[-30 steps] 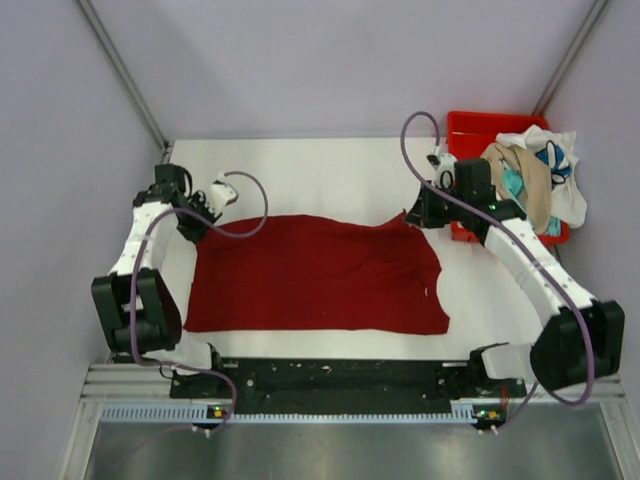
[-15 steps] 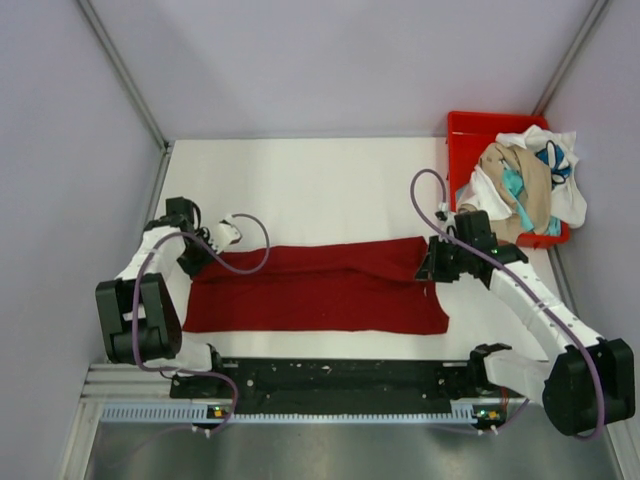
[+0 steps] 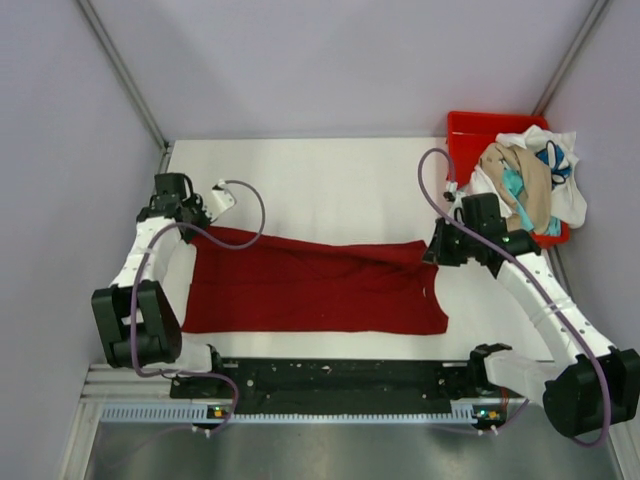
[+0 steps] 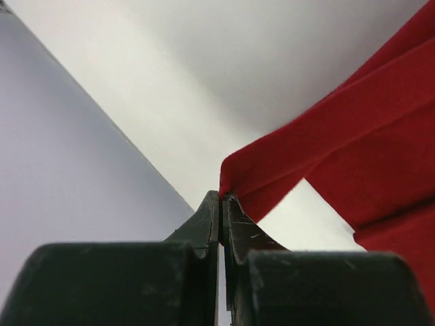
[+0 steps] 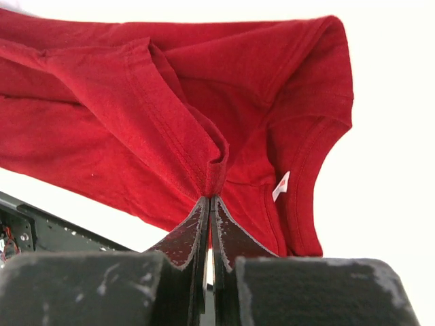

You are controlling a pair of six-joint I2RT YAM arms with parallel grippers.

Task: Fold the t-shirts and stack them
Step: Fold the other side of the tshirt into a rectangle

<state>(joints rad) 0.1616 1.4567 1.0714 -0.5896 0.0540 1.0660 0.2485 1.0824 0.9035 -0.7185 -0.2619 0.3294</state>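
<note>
A dark red t-shirt (image 3: 315,290) lies across the white table (image 3: 330,185), its far part doubled over in loose folds. My left gripper (image 3: 203,229) is shut on its far left corner; the left wrist view shows the black fingertips (image 4: 221,195) pinching the shirt's red edge (image 4: 353,136), which hangs off to the right. My right gripper (image 3: 433,252) is shut on the far right edge beside the collar. In the right wrist view the gripper (image 5: 210,198) clamps a seamed fold of the shirt (image 5: 170,102), near a white neck label (image 5: 281,185).
A bright red plastic bin (image 3: 470,125) stands at the back right, heaped with white, beige and teal t-shirts (image 3: 530,180) that spill over its rim. Pale walls close in both sides. The arms' black base rail (image 3: 330,378) runs along the near edge.
Both grippers carried the shirt's far edge toward the near edge, then drew it back a little. The shirt, held up by its far edge a second ago, is now a narrower, folded band.
</note>
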